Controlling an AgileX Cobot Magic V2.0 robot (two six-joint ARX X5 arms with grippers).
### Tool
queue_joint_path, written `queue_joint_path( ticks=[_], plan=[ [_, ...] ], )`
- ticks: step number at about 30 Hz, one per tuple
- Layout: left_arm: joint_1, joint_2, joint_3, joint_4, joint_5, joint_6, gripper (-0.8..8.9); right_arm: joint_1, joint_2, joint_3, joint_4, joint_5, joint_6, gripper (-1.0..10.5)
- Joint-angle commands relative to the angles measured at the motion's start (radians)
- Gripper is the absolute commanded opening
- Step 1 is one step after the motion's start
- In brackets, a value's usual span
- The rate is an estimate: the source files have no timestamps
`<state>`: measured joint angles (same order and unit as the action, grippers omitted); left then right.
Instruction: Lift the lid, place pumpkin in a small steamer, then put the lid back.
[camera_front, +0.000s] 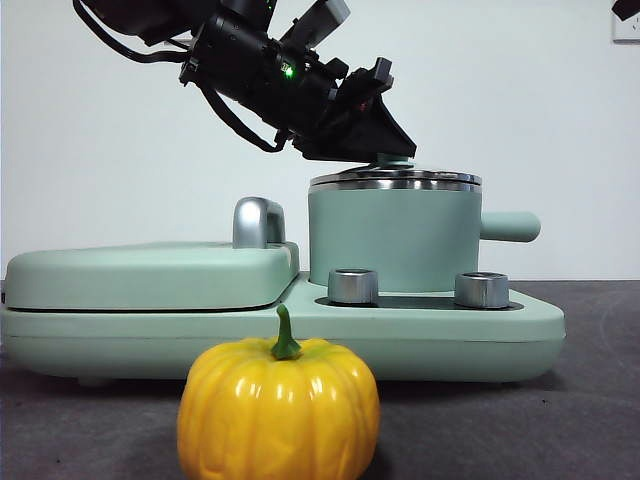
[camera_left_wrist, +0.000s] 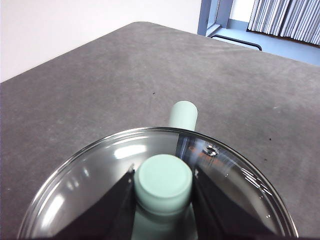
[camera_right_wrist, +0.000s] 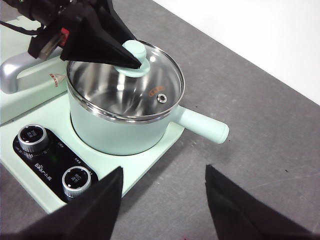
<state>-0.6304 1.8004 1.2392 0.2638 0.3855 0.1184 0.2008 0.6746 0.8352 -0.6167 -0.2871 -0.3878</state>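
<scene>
Lid (camera_right_wrist: 131, 80) sits on the small steamer (camera_front: 395, 240), your left tool (camera_left_wrist: 162, 192) clenched on its knob to lift it (right tool (camera_right_wrist: 162, 200) waits released); pumpkin (camera_front: 278, 410) rests on the counter (camera_front: 590, 400) nearby

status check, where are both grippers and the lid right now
Left gripper fingers clamped on lid knob, lid seated on steamer. Right gripper open, hovering clear. Pumpkin on table, nothing blocking.
</scene>
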Motion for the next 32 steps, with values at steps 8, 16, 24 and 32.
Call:
queue_joint_path(
  ticks=[8,16,24,32],
  plan=[
    [-0.011,0.003,0.071,0.019,-0.009,-0.004,0.17,0.003,0.003,0.016,0.009,0.0,0.014,2.6],
    [-0.011,-0.004,0.127,0.012,-0.019,-0.004,0.17,0.003,0.003,0.016,0.009,0.0,0.014,2.6],
    [-0.003,-0.107,0.147,-0.145,-0.023,-0.014,0.18,0.003,0.003,0.016,0.008,-0.001,0.018,2.6],
    [0.031,-0.26,0.146,-0.422,-0.059,-0.078,0.18,0.035,0.003,0.016,-0.025,-0.06,0.016,2.8]
  ],
)
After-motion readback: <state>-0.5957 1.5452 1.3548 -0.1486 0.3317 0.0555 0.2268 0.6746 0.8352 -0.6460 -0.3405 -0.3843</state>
